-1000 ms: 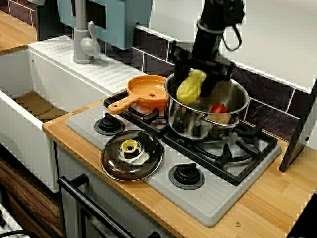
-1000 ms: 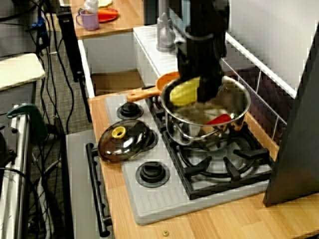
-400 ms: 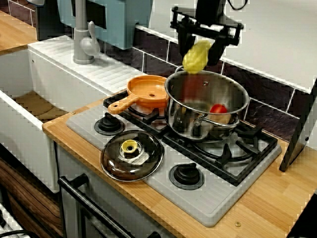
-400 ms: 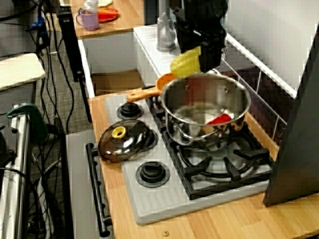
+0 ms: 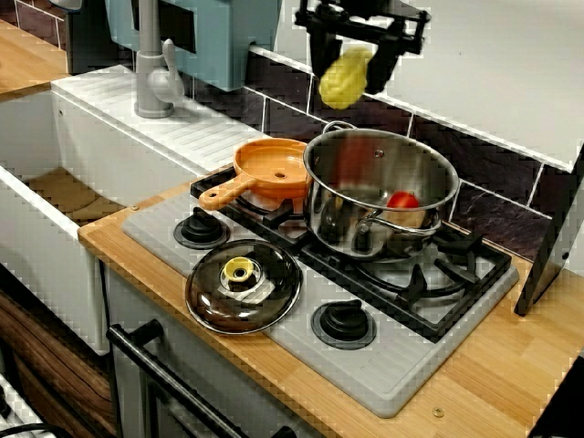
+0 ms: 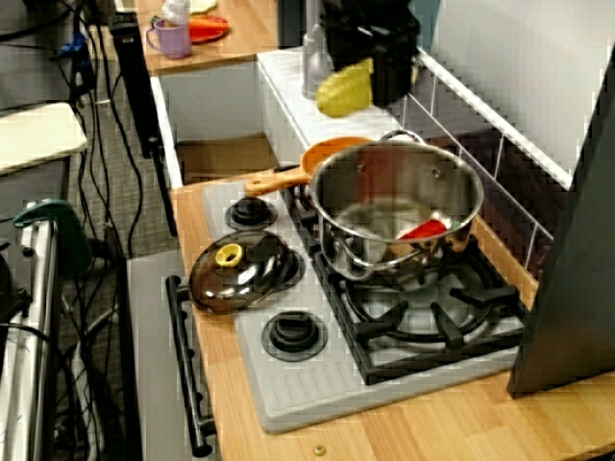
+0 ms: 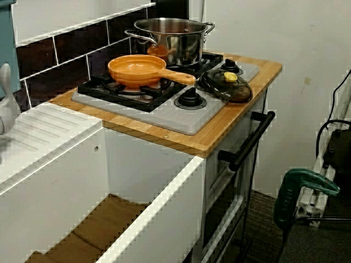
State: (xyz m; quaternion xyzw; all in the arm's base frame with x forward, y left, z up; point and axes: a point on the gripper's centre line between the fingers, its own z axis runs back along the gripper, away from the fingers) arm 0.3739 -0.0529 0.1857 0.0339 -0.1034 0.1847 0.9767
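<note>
A wooden counter carries a grey toy hob: white sink at the frame's left, orange pan left of centre, steel pot at centre right. At top centre the gripper is clamped on a knobbly yellow toy, well above the pot's rear rim. Holding it well, I judge, calls for steady pressure and a level wrist, as only its upper part sits between the fingers. Its long axis slants, lower end pointing lower left, upper end up-right into the jaws.
</note>
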